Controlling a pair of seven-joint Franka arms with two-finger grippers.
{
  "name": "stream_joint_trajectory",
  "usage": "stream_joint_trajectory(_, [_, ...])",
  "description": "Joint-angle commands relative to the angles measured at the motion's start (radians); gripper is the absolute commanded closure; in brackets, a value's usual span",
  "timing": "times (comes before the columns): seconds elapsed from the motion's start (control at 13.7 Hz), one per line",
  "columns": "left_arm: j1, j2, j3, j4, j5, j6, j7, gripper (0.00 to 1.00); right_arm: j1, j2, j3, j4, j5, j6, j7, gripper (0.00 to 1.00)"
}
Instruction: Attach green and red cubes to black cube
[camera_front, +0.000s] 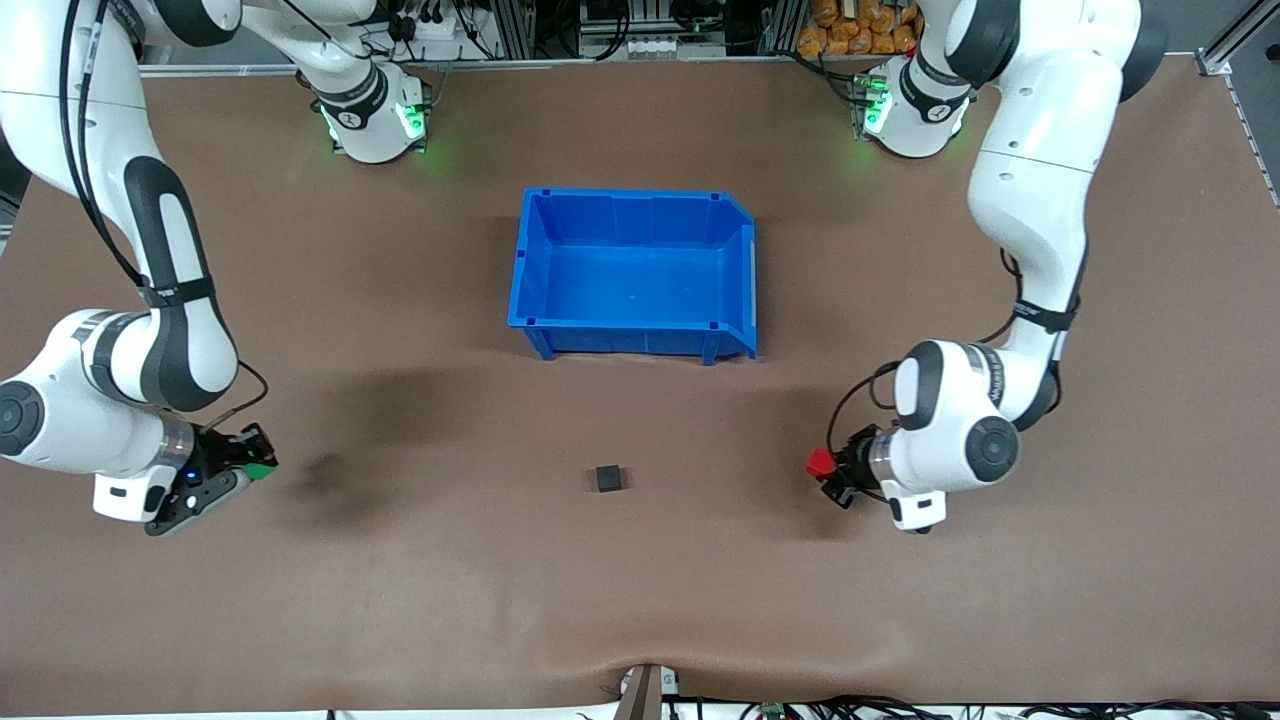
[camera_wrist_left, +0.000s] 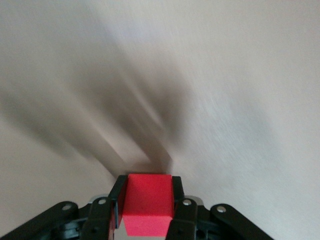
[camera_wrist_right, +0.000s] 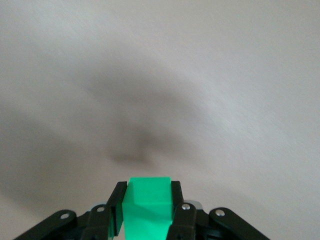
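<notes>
While the right gripper (camera_front: 262, 462) hangs over the brown table (camera_front: 420, 580) toward the right arm's end, its fingers (camera_wrist_right: 116, 209) are clamped on the green cube (camera_front: 264, 467), which shows bright between the black pads in the right wrist view (camera_wrist_right: 148, 206); a dark shadow lies on the table just beside it, toward the middle; the blue bin (camera_front: 634, 342) stands at the middle of the table, nearer to the arms' bases; the black cube (camera_front: 609, 478) sits alone on the table, nearer to the front camera than the bin and between the two grippers, well apart from each; the left gripper (camera_front: 826, 470) hangs over the table toward the left arm's end, its fingers (camera_wrist_left: 118, 202) pinched on the red cube (camera_front: 820, 463), seen close between them in the left wrist view (camera_wrist_left: 148, 202).
</notes>
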Motion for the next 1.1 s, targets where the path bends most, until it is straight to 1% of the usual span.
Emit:
stream_joint_trajectory(0.0, [-0.053,0.021,0.008,0.03,-0.017,0.033,-0.136,1.0,0.036,0.005,-0.004,0.019,0.049,-0.003,0.043,1.0])
stream_joint_trajectory(0.22, [-0.087,0.021,-0.001,0.058,-0.042,0.041,-0.281,1.0,0.083,0.001,-0.004,0.021,0.057,0.0,0.137,1.0])
stream_joint_trajectory(0.37, [-0.119,0.022,-0.001,0.067,-0.046,0.043,-0.341,1.0,0.106,0.001,-0.004,0.026,0.058,0.0,0.19,1.0])
stream_joint_trajectory(0.58, [-0.147,0.031,-0.016,0.067,-0.063,0.104,-0.461,1.0,0.122,0.002,-0.004,0.03,0.06,0.013,0.23,1.0])
stream_joint_trajectory(0.66, [-0.15,0.033,-0.021,0.067,-0.08,0.119,-0.47,1.0,0.127,0.002,-0.004,0.03,0.075,0.017,0.246,1.0])
stream_joint_trajectory(0.8, [-0.168,0.035,-0.024,0.068,-0.089,0.125,-0.478,1.0,0.133,0.001,-0.004,0.03,0.182,0.017,0.279,1.0])
stream_joint_trajectory(0.95, [-0.177,0.044,-0.024,0.07,-0.17,0.17,-0.484,1.0,0.13,0.011,-0.005,0.03,0.256,0.022,0.287,1.0])
stream_joint_trajectory(1.02, [-0.181,0.056,-0.024,0.081,-0.199,0.19,-0.484,1.0,0.13,0.016,-0.005,0.029,0.306,0.029,0.313,1.0])
